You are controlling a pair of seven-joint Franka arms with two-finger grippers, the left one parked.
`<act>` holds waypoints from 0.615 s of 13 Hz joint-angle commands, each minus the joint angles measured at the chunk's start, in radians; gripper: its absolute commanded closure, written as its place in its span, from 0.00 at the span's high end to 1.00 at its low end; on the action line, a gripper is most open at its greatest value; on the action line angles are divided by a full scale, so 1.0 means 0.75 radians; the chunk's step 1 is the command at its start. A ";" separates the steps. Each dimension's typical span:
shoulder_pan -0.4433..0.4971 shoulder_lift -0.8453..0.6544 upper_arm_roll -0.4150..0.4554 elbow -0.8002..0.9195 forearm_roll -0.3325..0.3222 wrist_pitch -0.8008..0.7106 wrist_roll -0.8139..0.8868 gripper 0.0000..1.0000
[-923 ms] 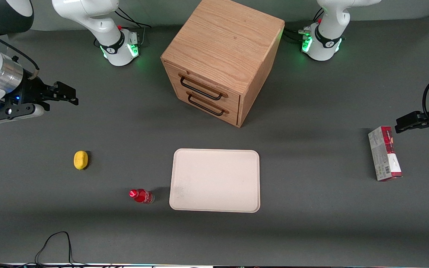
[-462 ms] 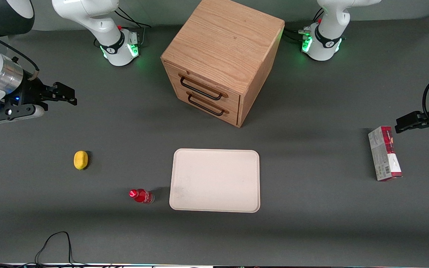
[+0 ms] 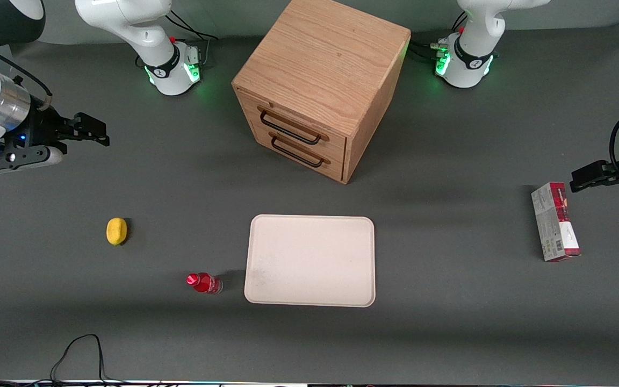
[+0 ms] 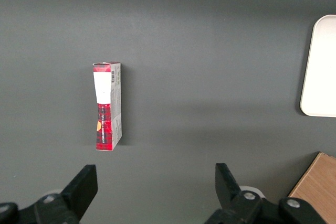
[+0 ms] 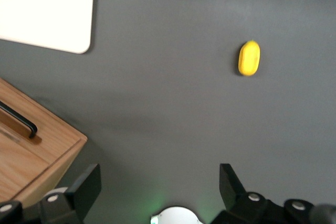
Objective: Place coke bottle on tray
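One coke bottle (image 3: 204,282) lies lower left of centre, just beside the tray (image 3: 310,260). Gripper (image 3: 90,132) upper left, jaws spread, empty.

Even, soft overhead light; faint shadows beside the cabinet (image 3: 315,91); right wrist view slightly motion-blurred.

A robot lab bench: 2 white Franka arms bolted to a dark grey mat (image 3: 449,333), bases (image 3: 172,72) lit green, cables (image 3: 76,355) trailing at the edge. Props are staged apart: cabinet (image 3: 320,86), tray (image 3: 309,260), bottle (image 3: 204,282), lemon (image 3: 116,231), carton (image 3: 554,221). The gripper (image 3: 86,131) hangs open above the mat.
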 commanded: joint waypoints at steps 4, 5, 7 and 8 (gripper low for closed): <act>0.095 0.655 0.002 0.775 -0.006 -0.164 0.147 1.00; 0.095 0.778 0.025 0.908 -0.008 -0.162 0.149 1.00; 0.095 0.981 0.059 1.078 -0.008 -0.066 0.265 1.00; 0.095 1.016 0.084 1.083 -0.010 0.032 0.312 1.00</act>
